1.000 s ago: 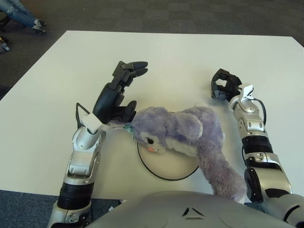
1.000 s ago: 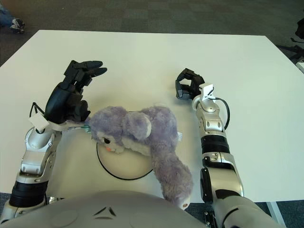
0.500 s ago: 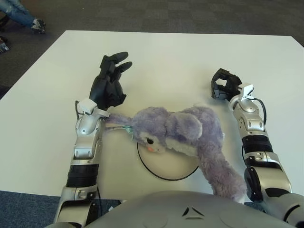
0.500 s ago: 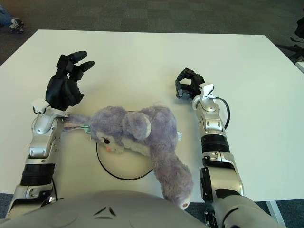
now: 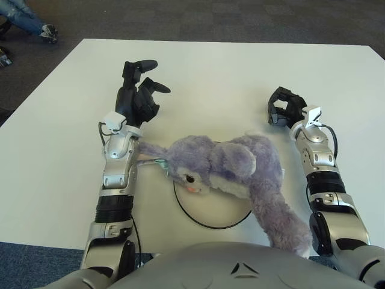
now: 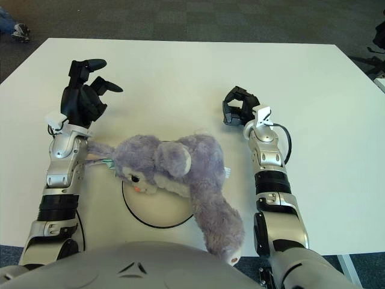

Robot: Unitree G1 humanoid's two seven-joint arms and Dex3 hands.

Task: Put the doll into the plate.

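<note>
Though it already covers much of the plate, doll: the purple plush doll [image 5: 231,171] lies across the white plate [image 5: 210,211], head over the plate's left part, tail hanging past the rim toward the robot's right.
Long axis: runs from the head at left, near the left wrist, across and down to the tail tip by the right forearm.
Left robot hand: the left robot hand [image 5: 137,96] sits beyond the doll's head, fingers spread and holding nothing; one ear lies just beside its wrist.
Right robot hand: the right robot hand [image 5: 281,111] rests on the bench [image 5: 228,78], fingers curled, empty, apart from the doll.
Nearer: judged, the left.
</note>
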